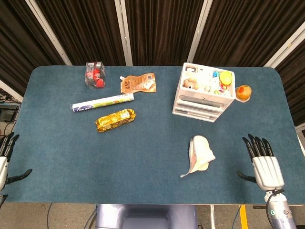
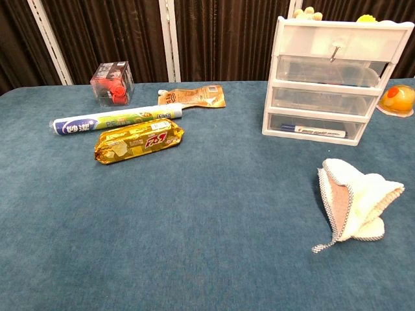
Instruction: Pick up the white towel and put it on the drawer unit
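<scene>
White towel [image 1: 200,152] lies crumpled on the blue table [image 1: 143,152], near side of the drawer unit [image 1: 204,91], apart from it. Right hand [image 1: 264,162] flat at the right edge, fingers spread, empty. Left hand [image 1: 5,160] at the left edge, partly out of frame.

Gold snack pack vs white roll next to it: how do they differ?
The gold snack pack is a shiny, crinkled foil wrapper; the white roll is a smooth tube with green and blue print. The roll is longer and thinner, the pack shorter and fatter. The roll lies farther back. Both lie flat on the table, similarly angled.

Both hands: white backs [image 1: 268,171] with black fingers [image 1: 256,145].
</scene>
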`<state>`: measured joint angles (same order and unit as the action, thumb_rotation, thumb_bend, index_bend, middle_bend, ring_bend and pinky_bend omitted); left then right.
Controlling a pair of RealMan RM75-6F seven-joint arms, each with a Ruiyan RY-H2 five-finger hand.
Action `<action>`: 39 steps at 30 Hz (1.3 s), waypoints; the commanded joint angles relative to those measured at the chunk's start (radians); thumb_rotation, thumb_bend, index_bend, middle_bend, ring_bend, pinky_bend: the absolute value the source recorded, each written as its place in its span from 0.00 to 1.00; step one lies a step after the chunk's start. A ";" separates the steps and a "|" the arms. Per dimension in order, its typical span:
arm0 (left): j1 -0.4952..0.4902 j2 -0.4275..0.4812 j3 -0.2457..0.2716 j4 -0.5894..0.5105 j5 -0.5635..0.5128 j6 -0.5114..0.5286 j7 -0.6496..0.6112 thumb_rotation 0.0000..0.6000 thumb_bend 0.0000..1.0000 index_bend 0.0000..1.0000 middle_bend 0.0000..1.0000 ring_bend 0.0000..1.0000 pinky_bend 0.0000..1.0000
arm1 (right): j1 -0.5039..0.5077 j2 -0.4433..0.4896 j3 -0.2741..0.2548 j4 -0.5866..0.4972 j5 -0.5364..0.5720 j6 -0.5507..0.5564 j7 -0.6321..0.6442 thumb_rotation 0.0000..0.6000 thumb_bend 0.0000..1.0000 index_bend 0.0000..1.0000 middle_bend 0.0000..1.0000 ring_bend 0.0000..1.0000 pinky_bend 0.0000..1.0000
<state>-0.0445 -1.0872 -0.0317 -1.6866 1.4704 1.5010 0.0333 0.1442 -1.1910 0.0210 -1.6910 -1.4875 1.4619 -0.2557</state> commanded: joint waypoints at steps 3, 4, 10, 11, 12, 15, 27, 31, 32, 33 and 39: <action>0.000 -0.001 -0.002 0.001 -0.001 0.001 0.001 1.00 0.00 0.00 0.00 0.00 0.00 | 0.003 -0.001 0.001 -0.003 -0.010 -0.008 0.004 1.00 0.00 0.04 0.00 0.00 0.07; 0.000 -0.001 -0.002 0.001 -0.002 0.001 0.001 1.00 0.00 0.00 0.00 0.00 0.00 | 0.007 -0.002 0.001 -0.002 -0.015 -0.012 0.003 1.00 0.00 0.04 0.00 0.00 0.07; -0.001 -0.003 -0.004 0.001 -0.008 -0.004 0.004 1.00 0.00 0.00 0.00 0.00 0.00 | 0.041 -0.009 0.007 -0.012 -0.024 -0.066 -0.033 1.00 0.00 0.10 0.26 0.29 0.44; -0.002 -0.003 -0.004 0.001 -0.010 -0.005 0.005 1.00 0.00 0.00 0.00 0.00 0.00 | 0.048 -0.011 0.010 -0.016 -0.019 -0.078 -0.038 1.00 0.00 0.10 0.33 0.36 0.50; -0.002 -0.003 -0.005 0.000 -0.012 -0.007 0.005 1.00 0.00 0.00 0.00 0.00 0.00 | 0.059 -0.015 0.016 -0.022 -0.008 -0.097 -0.047 1.00 0.00 0.11 0.42 0.47 0.58; -0.004 -0.002 -0.007 -0.001 -0.017 -0.012 0.005 1.00 0.00 0.00 0.00 0.00 0.00 | 0.108 -0.040 0.036 -0.044 0.039 -0.186 -0.085 1.00 0.00 0.12 0.63 0.65 0.74; -0.006 0.007 -0.006 -0.007 -0.022 -0.022 -0.012 1.00 0.00 0.00 0.00 0.00 0.00 | 0.245 -0.169 0.073 -0.013 0.267 -0.407 -0.317 1.00 0.00 0.18 0.81 0.79 0.83; -0.006 0.010 -0.007 -0.010 -0.025 -0.025 -0.018 1.00 0.00 0.00 0.00 0.00 0.00 | 0.272 -0.200 0.087 0.010 0.324 -0.427 -0.349 1.00 0.00 0.17 0.81 0.79 0.83; -0.007 0.011 -0.007 -0.010 -0.025 -0.026 -0.019 1.00 0.00 0.00 0.00 0.00 0.00 | 0.277 -0.206 0.089 0.015 0.333 -0.429 -0.355 1.00 0.00 0.17 0.81 0.79 0.83; -0.007 0.011 -0.007 -0.010 -0.026 -0.027 -0.020 1.00 0.00 0.00 0.00 0.00 0.00 | 0.284 -0.214 0.092 0.023 0.347 -0.433 -0.364 1.00 0.00 0.17 0.82 0.80 0.83; -0.009 0.013 -0.007 -0.015 -0.029 -0.033 -0.023 1.00 0.00 0.00 0.00 0.00 0.00 | 0.324 -0.266 0.111 0.070 0.419 -0.448 -0.396 1.00 0.04 0.19 0.84 0.81 0.83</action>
<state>-0.0531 -1.0743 -0.0383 -1.7012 1.4417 1.4685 0.0101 0.4561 -1.4421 0.1249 -1.6352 -1.0858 1.0202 -0.6409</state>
